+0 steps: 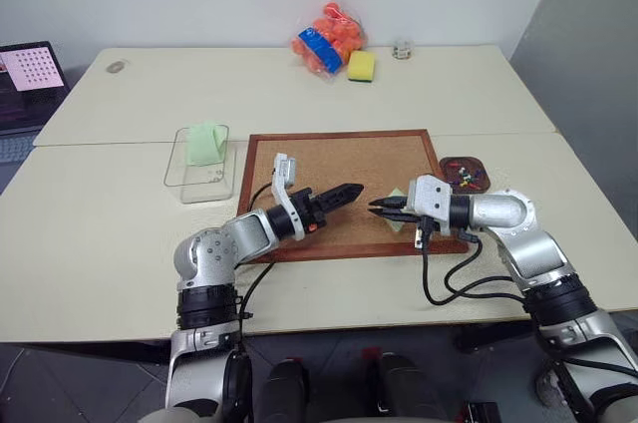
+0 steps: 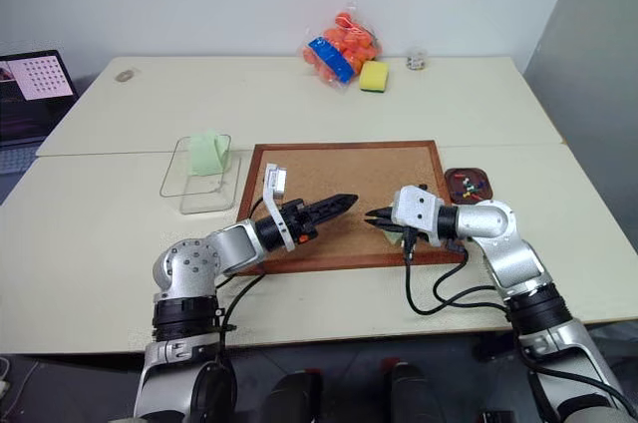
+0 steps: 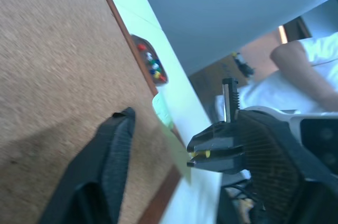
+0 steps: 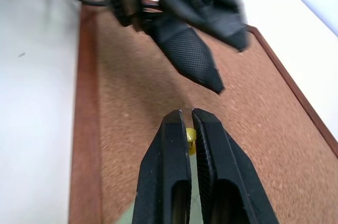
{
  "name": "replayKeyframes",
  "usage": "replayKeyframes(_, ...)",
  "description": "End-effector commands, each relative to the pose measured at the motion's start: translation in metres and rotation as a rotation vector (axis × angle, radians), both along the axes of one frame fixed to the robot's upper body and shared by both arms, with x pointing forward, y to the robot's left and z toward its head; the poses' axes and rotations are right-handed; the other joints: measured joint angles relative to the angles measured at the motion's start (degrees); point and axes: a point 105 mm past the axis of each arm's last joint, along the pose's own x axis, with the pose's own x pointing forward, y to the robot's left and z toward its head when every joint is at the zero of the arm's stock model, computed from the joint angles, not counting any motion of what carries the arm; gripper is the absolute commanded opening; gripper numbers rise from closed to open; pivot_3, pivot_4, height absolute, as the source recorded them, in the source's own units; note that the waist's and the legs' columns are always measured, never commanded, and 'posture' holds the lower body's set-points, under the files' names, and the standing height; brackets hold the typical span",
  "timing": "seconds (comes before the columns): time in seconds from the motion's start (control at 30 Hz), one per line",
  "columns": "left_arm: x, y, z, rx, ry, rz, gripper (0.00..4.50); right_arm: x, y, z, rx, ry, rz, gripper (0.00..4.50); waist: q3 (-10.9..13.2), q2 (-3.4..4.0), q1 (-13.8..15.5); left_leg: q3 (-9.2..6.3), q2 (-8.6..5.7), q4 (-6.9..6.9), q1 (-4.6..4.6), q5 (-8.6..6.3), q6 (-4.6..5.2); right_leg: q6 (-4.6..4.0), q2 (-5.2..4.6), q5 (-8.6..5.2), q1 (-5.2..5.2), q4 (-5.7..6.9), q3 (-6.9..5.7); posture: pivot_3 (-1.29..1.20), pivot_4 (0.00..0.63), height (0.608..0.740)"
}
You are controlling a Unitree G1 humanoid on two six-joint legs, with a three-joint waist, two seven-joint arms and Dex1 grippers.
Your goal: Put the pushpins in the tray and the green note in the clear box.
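Pushpin, tiny and yellow-headed, sits clenched in the right tool; left tool released.

My two head eyes look forward and down from above my arms, taking in the whole table and the cork board between them. My left wrist camera sits low and close over that board, looking across at my right gripper. My right wrist camera looks back along its own fingers, close over the same cork.
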Motion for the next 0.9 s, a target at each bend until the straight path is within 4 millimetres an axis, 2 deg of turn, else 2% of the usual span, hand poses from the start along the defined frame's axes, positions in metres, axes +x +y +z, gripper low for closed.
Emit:
replayKeyframes(0.03,-0.004,-0.006,-0.006,-0.012,0.072,-0.042,4.11,-0.011,0.005,0.014,0.01,-0.055,0.071,0.0,0.0,0.0,-0.01,0.0,0.0,0.0,0.0,0.0,0.0,0.0,0.0,0.0,0.0,0.0,0.0,0.0,0.15,0.74)
replayKeyframes(0.1,-0.006,-0.006,-0.009,0.01,0.075,-0.046,4.47,-0.009,0.005,0.016,0.034,-0.033,0.048,0.0,0.0,-0.01,-0.1,-0.02,0.02,0.0,0.02,0.0,0.0,-0.01,0.01,0.0,0.0,0.01,0.0,0.0,0.15,0.74)
replayKeyframes(0.23,-0.012,0.001,-0.012,0.083,-0.011,-0.041,4.47,0.021,-0.008,0.03,0.182,0.057,-0.169,0.0,0.0,0.0,-0.16,-0.01,0.05,-0.01,0.04,0.01,-0.01,-0.02,0.02,0.01,-0.01,0.02,0.01,0.0,0.15,0.74)
replayKeyframes(0.27,-0.017,0.003,-0.01,0.085,-0.05,-0.051,4.47,0.03,-0.014,0.036,0.229,0.075,-0.233,0.0,0.0,0.0,-0.14,-0.01,0.06,-0.01,0.04,0.01,-0.02,-0.25,0.02,0.14,-0.02,0.04,0.02,0.0,0.15,0.74)
replayKeyframes(0.43,-0.027,0.008,0.001,0.033,-0.144,-0.048,4.47,0.049,-0.025,0.057,0.352,0.108,-0.369,0.0,0.01,0.0,0.11,0.03,0.06,-0.02,0.02,0.01,-0.03,-0.31,-0.04,0.16,-0.04,0.04,0.05,0.0,0.15,0.74)
replayKeyframes(0.73,-0.008,0.007,0.011,0.063,-0.272,0.06,4.47,0.05,-0.019,0.077,0.411,0.111,-0.378,0.0,0.02,-0.01,0.13,0.04,0.0,-0.02,-0.04,0.0,-0.01,-0.29,-0.04,0.14,-0.04,-0.04,0.03,0.0,0.15,0.74)
replayKeyframes(0.9,-0.002,0.006,0.026,-0.014,-0.297,0.059,4.47,0.04,-0.012,0.082,0.418,0.153,-0.32,0.0,0.02,-0.02,0.12,0.03,0.0,-0.02,-0.05,0.0,-0.01,-0.26,-0.04,0.12,-0.04,-0.04,0.02,0.0,0.15,0.74)
